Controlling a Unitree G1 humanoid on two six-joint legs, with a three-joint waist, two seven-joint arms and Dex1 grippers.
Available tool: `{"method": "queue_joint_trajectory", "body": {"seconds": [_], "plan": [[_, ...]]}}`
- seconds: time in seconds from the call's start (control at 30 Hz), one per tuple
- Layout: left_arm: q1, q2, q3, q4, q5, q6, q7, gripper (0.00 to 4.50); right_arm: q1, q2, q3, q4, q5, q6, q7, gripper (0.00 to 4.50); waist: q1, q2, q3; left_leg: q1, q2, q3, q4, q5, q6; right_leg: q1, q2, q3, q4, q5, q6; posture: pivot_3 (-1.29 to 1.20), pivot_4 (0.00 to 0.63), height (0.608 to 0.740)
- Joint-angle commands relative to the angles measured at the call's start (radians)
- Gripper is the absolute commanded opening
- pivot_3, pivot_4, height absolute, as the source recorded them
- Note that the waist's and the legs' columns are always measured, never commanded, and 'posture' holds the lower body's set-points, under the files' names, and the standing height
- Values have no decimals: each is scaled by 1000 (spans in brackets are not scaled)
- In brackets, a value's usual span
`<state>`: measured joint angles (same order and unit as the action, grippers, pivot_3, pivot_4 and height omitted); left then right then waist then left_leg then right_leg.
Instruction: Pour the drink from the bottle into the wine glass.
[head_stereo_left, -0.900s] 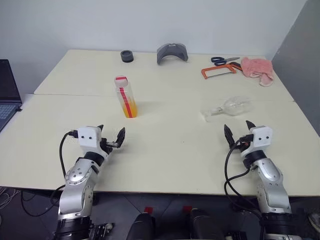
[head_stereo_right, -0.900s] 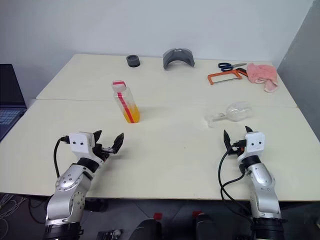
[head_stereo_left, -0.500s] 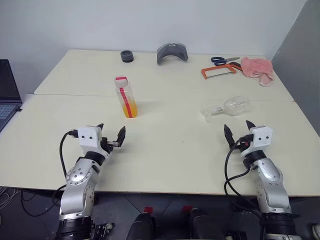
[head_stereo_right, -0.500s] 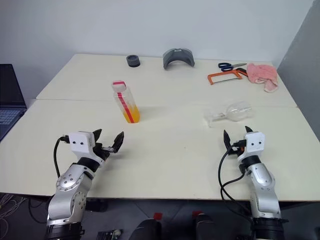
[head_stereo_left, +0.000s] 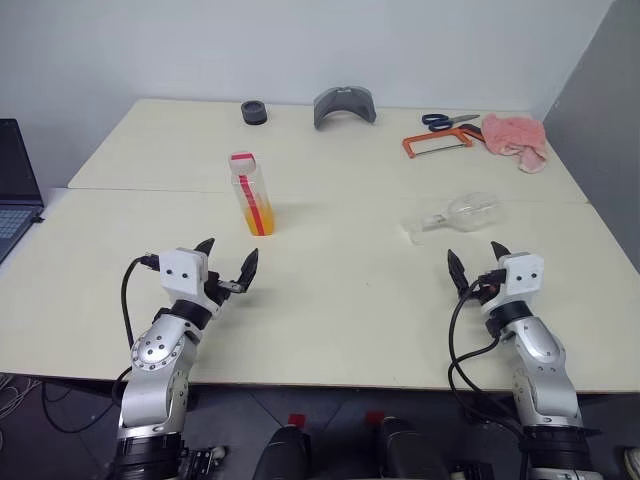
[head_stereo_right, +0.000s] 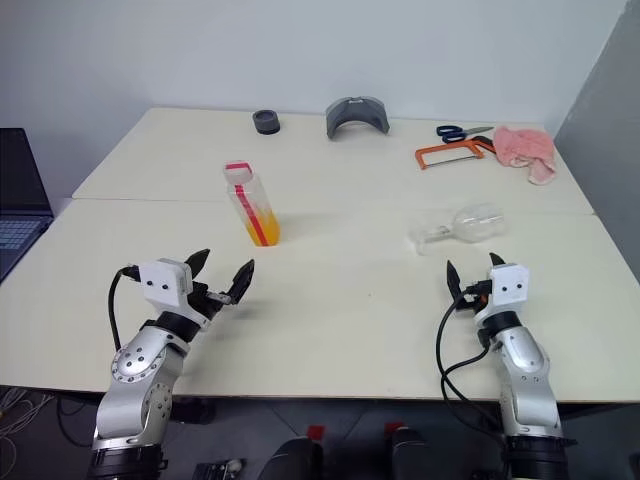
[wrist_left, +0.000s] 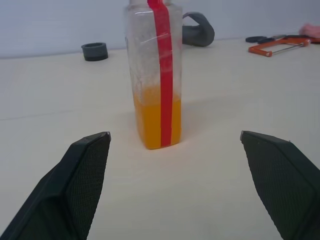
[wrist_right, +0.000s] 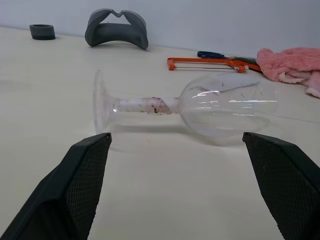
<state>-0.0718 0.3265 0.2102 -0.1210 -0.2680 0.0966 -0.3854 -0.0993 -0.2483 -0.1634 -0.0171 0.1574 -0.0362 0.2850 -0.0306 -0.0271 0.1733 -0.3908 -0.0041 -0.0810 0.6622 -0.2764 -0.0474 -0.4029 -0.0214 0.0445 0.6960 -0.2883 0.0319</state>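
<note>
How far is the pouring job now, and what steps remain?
Nothing is done yet. The bottle stands upright and capped, the drink filling its lower part. The wine glass lies on its side on the table, empty. Both tools are open and hold nothing: the left tool faces the bottle, the right tool faces the glass. Left: stand the glass up, uncap, grasp, pour.

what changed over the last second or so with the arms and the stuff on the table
The left gripper has eased forward toward the bottle, its fingers open, not touching it. Nothing was taken hold of or let go. The right gripper stayed open short of the wine glass, which lies on its side as before. The bottle stands upright where it was, drink in its lower part.
</note>
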Motion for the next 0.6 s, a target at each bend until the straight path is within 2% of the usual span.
{"method": "queue_joint_trajectory", "body": {"seconds": [0.03, 0.4, 0.6], "plan": [[1, 5, -8, -48, 11, -26, -1, 4468, -8, -18, 4, -30, 0, -26, 20, 4500, 0, 0, 0, 0, 0, 0, 0, 0, 0, 0, 0, 0, 0, 0, 0, 0, 150, 740], [-17, 11, -30, -24, 47, -48, -5, 4468, -19, -27, 24, -28, 6, -21, 52, 4500, 0, 0, 0, 0, 0, 0, 0, 0, 0, 0, 0, 0, 0, 0, 0, 0, 150, 740], [-55, -20, -40, -35, 47, 14, 48, 4468, -2, -88, 96, -118, 53, 30, 204, 4500, 0, 0, 0, 0, 0, 0, 0, 0, 0, 0, 0, 0, 0, 0, 0, 0, 150, 740]]}}
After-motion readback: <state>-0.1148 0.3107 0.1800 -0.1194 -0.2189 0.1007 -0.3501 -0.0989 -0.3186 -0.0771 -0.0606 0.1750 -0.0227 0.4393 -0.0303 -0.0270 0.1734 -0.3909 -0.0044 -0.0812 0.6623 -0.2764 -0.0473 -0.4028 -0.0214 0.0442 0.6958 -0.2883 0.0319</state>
